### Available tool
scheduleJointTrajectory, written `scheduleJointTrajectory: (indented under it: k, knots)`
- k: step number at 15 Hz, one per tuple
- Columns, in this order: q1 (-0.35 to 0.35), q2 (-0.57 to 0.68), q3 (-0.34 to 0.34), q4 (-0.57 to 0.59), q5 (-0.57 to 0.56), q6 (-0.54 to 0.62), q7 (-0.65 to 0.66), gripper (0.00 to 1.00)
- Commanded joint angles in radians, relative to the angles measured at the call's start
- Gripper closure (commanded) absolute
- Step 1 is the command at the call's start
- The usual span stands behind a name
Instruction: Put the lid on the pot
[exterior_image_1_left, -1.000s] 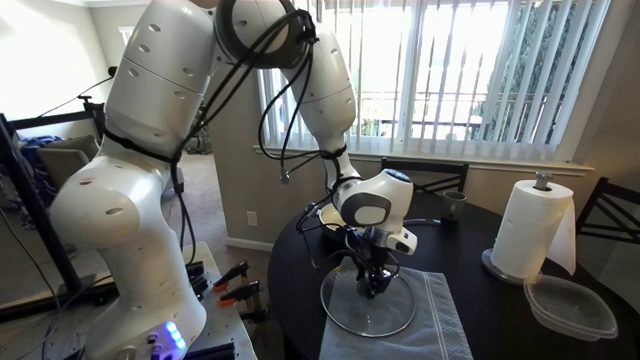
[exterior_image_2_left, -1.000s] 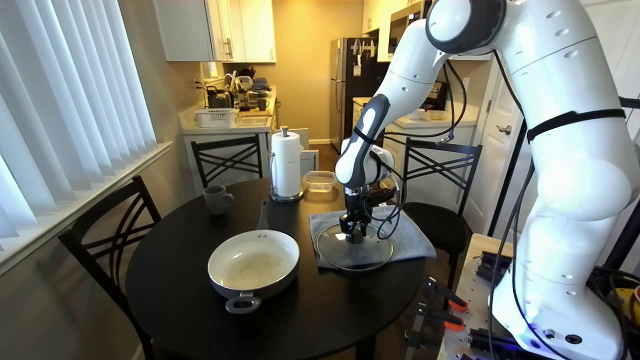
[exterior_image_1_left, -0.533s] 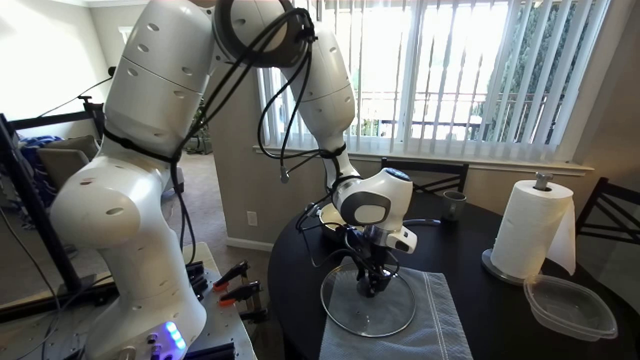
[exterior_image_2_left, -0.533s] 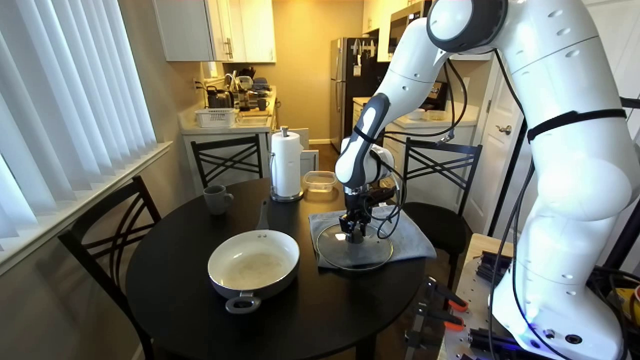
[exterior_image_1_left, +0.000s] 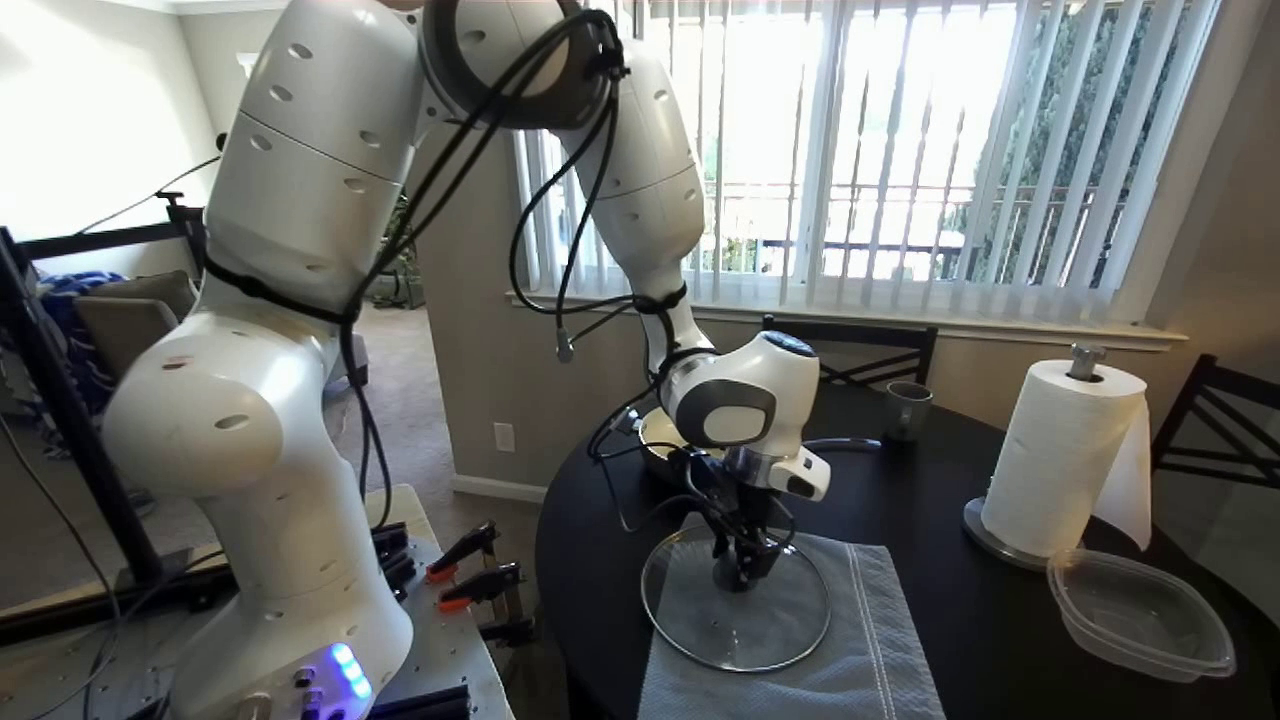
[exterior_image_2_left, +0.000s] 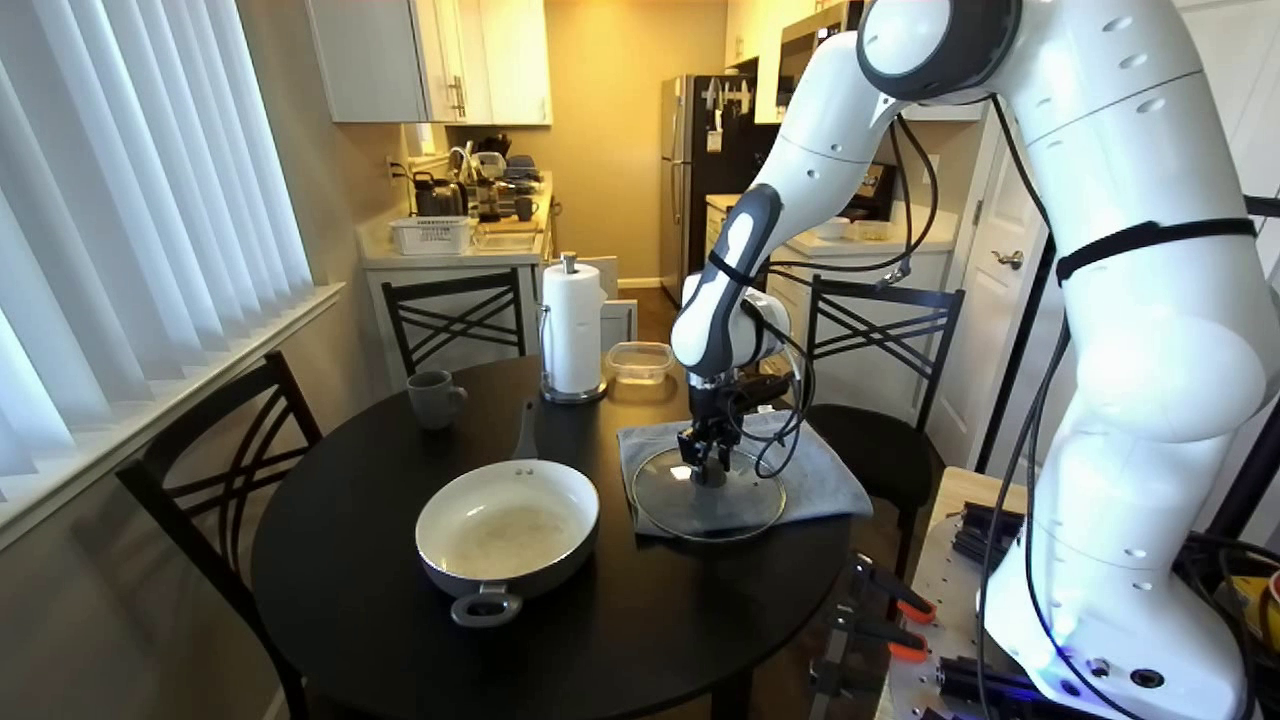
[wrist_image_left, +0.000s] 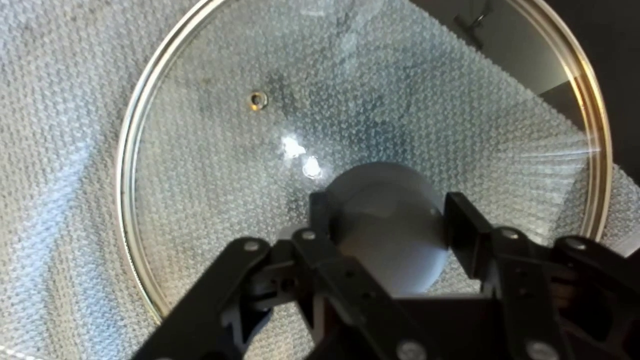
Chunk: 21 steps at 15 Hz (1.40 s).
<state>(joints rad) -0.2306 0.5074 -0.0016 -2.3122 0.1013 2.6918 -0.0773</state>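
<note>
Evidently the gripper clasps the lid's knob.

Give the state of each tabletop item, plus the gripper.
Gripper: closed on the knob
Sauté pan: upright, uncovered, empty
Gray towel: laid out, slightly creased
Glass lid: off the pan, over the towel; can't tell if lifted
Mug: upright, contents unclear
Plastic container: upright, open
Paper towel roll: upright, loose sheet hanging

A dining table, chairs, kitchen cabinets and a fridge mark this as a home.
</note>
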Motion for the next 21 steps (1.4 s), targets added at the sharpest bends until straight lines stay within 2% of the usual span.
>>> scheduleJointTrajectory:
  k: [1, 7, 8, 11, 13, 21]
  knots:
    - [0.037, -0.103, -0.011, -0.099, 0.006, 0.055, 0.011, 0.65]
    - [0.048, -0.183, -0.046, -0.128, -0.008, 0.04, 0.009, 0.65]
    - [0.048, -0.188, -0.054, -0.122, -0.013, 0.029, 0.009, 0.19]
    - [0.04, -0.184, -0.065, -0.094, -0.014, -0.001, -0.01, 0.03]
    - [0.035, -0.168, -0.064, -0.07, -0.007, -0.026, -0.021, 0.0]
    - [0.035, -0.075, -0.042, 0.013, 0.011, -0.107, -0.03, 0.0]
